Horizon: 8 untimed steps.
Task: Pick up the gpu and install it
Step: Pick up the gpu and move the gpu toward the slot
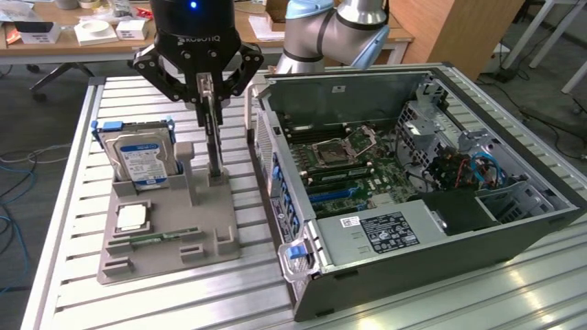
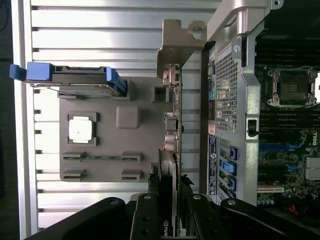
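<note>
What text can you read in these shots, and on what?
"ROBOTIQ", on the gripper body.
White logo mark on the gpu: "nvi".
Hard drive label: too small to read.
Power supply label: too small to read.

- Bright, even room light washes the ribbed metal tabletop (image 1: pixel 156 302); shadows fall soft and short.
- In the wrist view, the slats glare white while the claw (image 2: pixel 171 210) sinks near-black.
- Inside the computer case (image 1: pixel 413 258), the light is dimmer.
</note>
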### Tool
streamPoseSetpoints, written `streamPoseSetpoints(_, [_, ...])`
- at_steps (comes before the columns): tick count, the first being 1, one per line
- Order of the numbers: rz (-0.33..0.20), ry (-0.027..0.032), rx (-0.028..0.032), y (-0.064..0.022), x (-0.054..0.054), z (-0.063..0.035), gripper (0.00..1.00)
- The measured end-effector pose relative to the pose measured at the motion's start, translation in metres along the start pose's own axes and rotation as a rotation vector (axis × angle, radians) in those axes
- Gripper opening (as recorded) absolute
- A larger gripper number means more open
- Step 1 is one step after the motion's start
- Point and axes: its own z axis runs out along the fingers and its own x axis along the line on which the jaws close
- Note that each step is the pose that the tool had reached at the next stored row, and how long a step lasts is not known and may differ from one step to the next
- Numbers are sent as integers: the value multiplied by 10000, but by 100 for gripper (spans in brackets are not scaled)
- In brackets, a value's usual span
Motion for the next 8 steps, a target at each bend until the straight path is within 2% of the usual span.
streamPoseSetpoints(5, [-1,-2,-2,2,-2,-79,26])
streamPoseSetpoints(8, [0,-3,-4,2,-2,-87,26])
